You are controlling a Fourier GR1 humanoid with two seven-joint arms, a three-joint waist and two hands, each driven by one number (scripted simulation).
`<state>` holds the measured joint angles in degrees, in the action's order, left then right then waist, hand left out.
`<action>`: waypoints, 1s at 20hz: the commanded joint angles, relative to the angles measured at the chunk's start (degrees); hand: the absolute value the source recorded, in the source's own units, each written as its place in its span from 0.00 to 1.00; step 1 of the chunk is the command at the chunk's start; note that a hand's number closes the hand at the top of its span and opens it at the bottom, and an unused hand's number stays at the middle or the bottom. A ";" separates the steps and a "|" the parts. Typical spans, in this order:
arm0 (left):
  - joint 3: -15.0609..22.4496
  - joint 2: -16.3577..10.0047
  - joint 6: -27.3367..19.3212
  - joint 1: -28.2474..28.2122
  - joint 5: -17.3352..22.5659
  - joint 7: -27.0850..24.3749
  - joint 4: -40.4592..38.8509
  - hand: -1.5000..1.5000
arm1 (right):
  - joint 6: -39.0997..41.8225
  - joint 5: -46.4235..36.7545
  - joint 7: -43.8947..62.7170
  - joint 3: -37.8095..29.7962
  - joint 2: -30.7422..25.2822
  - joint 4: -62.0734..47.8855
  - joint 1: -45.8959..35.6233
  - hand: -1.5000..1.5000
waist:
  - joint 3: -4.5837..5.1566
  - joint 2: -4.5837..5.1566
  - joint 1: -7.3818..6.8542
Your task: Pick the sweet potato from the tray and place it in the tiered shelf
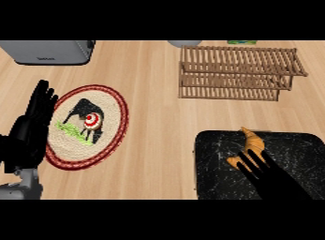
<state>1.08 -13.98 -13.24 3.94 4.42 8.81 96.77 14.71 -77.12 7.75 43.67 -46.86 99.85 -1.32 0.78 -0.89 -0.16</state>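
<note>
Grasp step, not closed yet. Right hand (270, 177) has its fingers spread over the near end of the sweet potato (252, 143); contact is unclear. The potato lies in the black tray (213, 178), just ahead of the fingertips. Next: curl round it, lift, carry to the wooden tiered shelf (237, 72) far ahead. Left hand (33, 123) rests open, far left.
</note>
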 commanded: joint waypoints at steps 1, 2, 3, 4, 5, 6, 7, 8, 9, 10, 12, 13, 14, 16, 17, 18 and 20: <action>-2.18 -0.38 1.05 2.25 0.57 -0.58 -3.52 0.50 | -1.72 -2.48 -3.92 -0.91 -1.54 -4.91 -0.48 1.00 | -0.77 0.94 0.20; -1.52 0.29 0.83 1.02 0.11 -1.47 -1.52 0.50 | -2.45 -5.38 -3.39 1.11 0.71 -5.61 -0.75 1.00 | -0.78 0.90 0.00; -0.36 -0.79 2.04 -4.06 0.50 0.81 4.30 0.50 | -5.48 -7.31 -2.41 2.61 2.13 -7.58 0.08 1.00 | -0.82 0.81 -0.53; 1.70 2.01 -1.06 -0.97 -2.54 -0.48 0.29 0.50 | -0.15 -1.63 0.36 -1.44 7.84 -8.11 -2.14 1.00 | -0.81 1.00 -0.31; -0.47 -0.16 0.92 0.66 0.26 1.39 1.33 0.50 | 0.47 3.57 4.33 -5.05 10.83 -5.01 0.02 1.00 | -0.84 1.00 0.07; -2.04 -0.51 0.90 -0.08 0.52 -1.28 -0.25 0.50 | 0.85 5.90 9.16 -6.09 15.36 -3.62 3.01 1.00 | -0.80 1.09 1.01; -1.63 -0.51 0.83 -0.47 0.15 -0.92 -0.26 0.50 | 1.61 9.31 11.94 -9.34 18.63 -3.49 3.29 1.00 | -0.84 1.26 1.29; -1.57 -0.36 0.41 -1.91 -0.17 -0.96 -0.02 0.50 | -0.12 11.67 15.45 -11.77 22.77 -4.15 4.74 1.00 | -1.02 1.41 1.41; -1.87 0.07 -0.04 -1.38 0.17 -0.62 -0.14 0.50 | -0.29 13.91 18.61 -13.40 26.43 -2.77 6.00 1.00 | -1.02 1.44 2.45; -2.16 -1.11 0.44 0.34 -0.01 0.22 0.42 0.50 | -0.36 14.44 20.91 -14.63 28.88 -2.76 5.44 1.00 | -0.98 1.35 1.84; -1.47 -0.09 1.01 -0.90 0.43 -1.17 -0.03 0.50 | -1.10 13.35 25.68 -13.90 34.93 -3.64 4.55 1.00 | -0.83 1.28 0.18; 0.16 0.76 0.73 0.43 -0.12 0.20 0.64 0.50 | 0.82 13.99 27.15 -14.66 37.20 -3.47 1.81 1.00 | -0.82 1.28 -0.23; 0.48 1.07 -0.02 0.65 -0.77 0.52 1.01 0.50 | -0.61 13.87 28.48 -14.35 40.29 -4.81 1.09 1.00 | -0.88 1.32 -0.69; -0.63 -0.08 0.20 1.19 -1.03 0.68 0.24 0.50 | -1.30 15.86 28.74 -16.15 42.03 -4.34 0.74 1.00 | -0.85 1.15 -0.37; -1.22 -0.03 0.53 1.97 -0.15 1.30 -0.73 0.50 | 0.53 17.05 29.71 -16.82 43.90 -3.24 -1.80 1.00 | -0.80 1.16 -0.41; -1.17 0.07 1.06 1.31 0.19 0.73 -0.53 0.50 | -1.05 17.08 30.06 -16.49 45.01 -2.16 -0.84 1.00 | -0.79 1.02 -0.20; -1.23 -0.19 2.13 -1.17 0.84 0.39 1.03 0.50 | -1.05 18.81 33.95 -14.72 46.44 -1.55 -4.76 1.00 | -0.77 0.93 -0.86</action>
<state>0.07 -14.05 -12.14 4.37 4.55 9.48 97.11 14.05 -62.47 37.28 27.49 -6.68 99.25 -2.69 0.81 -0.51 -0.18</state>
